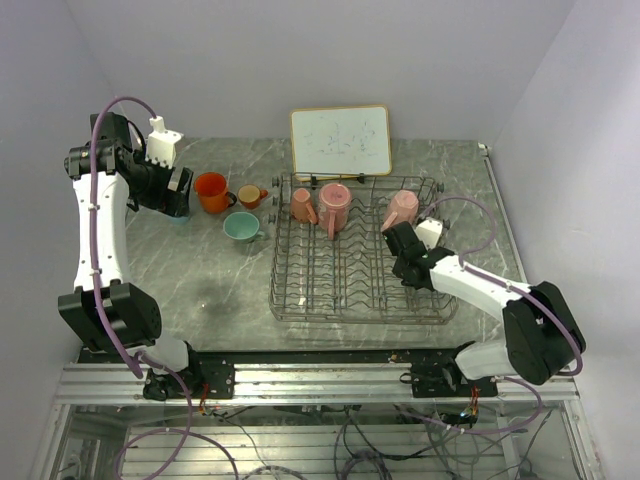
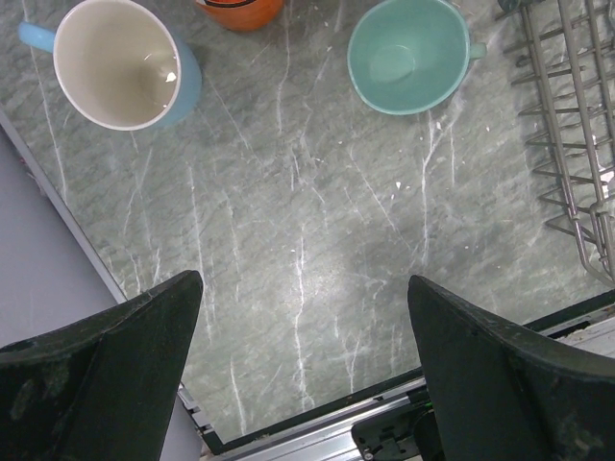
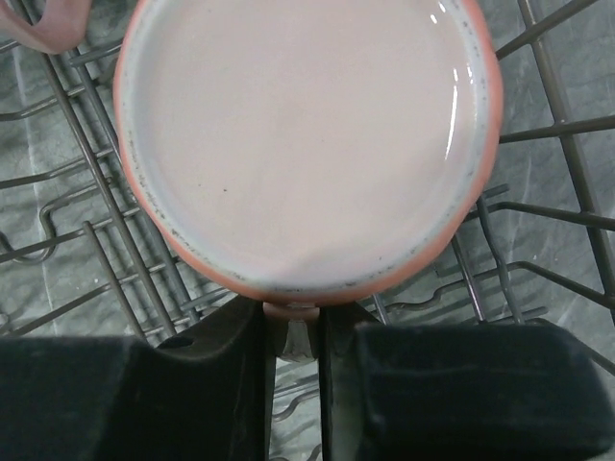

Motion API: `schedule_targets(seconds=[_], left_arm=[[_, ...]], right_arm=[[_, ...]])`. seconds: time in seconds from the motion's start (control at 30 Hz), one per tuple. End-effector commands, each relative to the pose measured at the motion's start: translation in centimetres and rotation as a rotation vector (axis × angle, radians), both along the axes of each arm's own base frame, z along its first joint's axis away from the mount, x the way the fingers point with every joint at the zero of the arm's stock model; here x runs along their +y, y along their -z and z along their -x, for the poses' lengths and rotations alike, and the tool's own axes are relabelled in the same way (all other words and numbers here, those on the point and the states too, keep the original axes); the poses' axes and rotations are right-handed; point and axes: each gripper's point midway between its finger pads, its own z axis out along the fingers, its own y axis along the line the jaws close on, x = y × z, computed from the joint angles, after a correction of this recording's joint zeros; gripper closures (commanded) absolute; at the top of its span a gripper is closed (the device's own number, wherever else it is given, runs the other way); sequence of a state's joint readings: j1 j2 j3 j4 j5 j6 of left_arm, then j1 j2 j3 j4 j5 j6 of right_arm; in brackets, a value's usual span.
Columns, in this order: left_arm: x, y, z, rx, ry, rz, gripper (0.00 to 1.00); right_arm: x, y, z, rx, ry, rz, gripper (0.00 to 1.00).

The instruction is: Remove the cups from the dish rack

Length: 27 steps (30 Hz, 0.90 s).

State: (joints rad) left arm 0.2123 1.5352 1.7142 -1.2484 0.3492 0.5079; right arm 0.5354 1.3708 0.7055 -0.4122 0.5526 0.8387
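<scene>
At the dish rack point(image 1: 360, 292), right gripper point(image 3: 293, 348) pinches pink mug's point(image 3: 307, 144) half-hidden handle point(image 3: 291, 328); left gripper point(image 2: 303, 283) gapes

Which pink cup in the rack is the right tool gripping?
The rightmost pink cup, alone at the dish rack's far right; the right tool pinches its handle. The other two sit together further left.

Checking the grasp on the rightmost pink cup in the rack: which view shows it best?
The right wrist view: the pink cup fills the frame, its handle pinched in the right end effector. The top external view shows it small, in the far right corner of the dish rack. The left wrist view misses it.
</scene>
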Motion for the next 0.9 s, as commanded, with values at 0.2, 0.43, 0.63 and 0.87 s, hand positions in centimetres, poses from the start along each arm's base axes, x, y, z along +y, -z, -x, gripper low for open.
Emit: schedule_targets(seconds=[0.2,0.43,0.63,0.87], left_arm=[[-1.0,-2.2,0.4,-0.06,0.019,0.035,0.01],[-1.8,-2.7,0.7,-0.096,0.066,0.056,0.01],[-3.9,-2.6,2.1,-0.171,0.213,0.101,0.0],[-6.4,-2.6,4.9,-0.327,0.446,0.091,0.01]], right_arm=[[0.3,-6.6,-2.1,-0.168,-0.028,-0.01,1.0],[1.8,-11.3,-1.7,-0.247,-0.073,-0.13,1.0],[7.2,-14.8,-0.4,-0.257,-0.274,-0.379,1.0],[18.3,-19.7,2.7,-0.21,-0.612,-0.592,1.0]])
